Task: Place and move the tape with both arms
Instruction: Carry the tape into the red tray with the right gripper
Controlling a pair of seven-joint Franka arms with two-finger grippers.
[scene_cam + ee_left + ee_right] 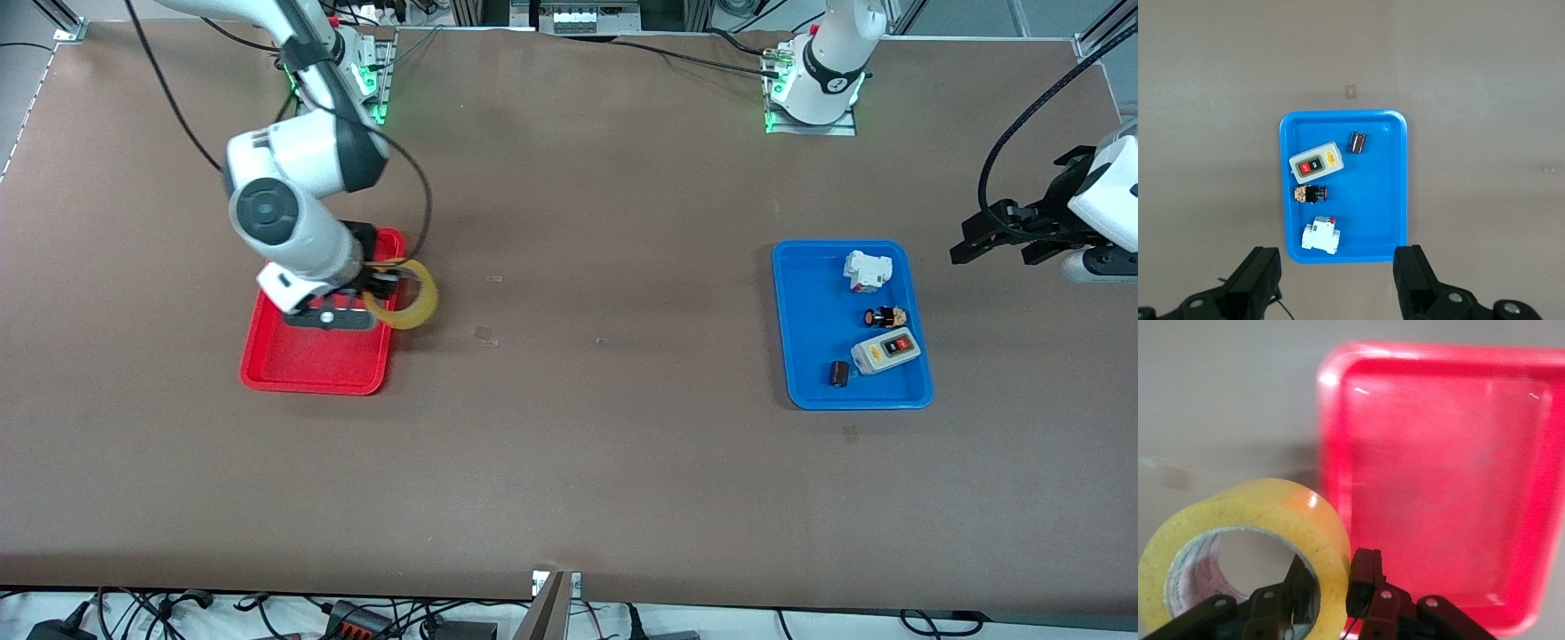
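My right gripper (384,286) is shut on the wall of the yellow tape roll (409,296), one finger inside the core and one outside. It holds the roll up in the air over the edge of the red tray (302,369) that faces the table's middle. In the right wrist view the tape (1275,520) stands on edge beside the red tray (1438,473), clamped in the gripper (1331,583). My left gripper (996,236) is open and empty, waiting in the air past the blue tray (800,329) at the left arm's end of the table; it also shows in the left wrist view (1337,283).
The blue tray (1395,180) holds a white circuit breaker (867,270), a small black and orange button part (885,316), a grey switch box (885,350) and a small dark cylinder (838,373). The red tray holds nothing visible.
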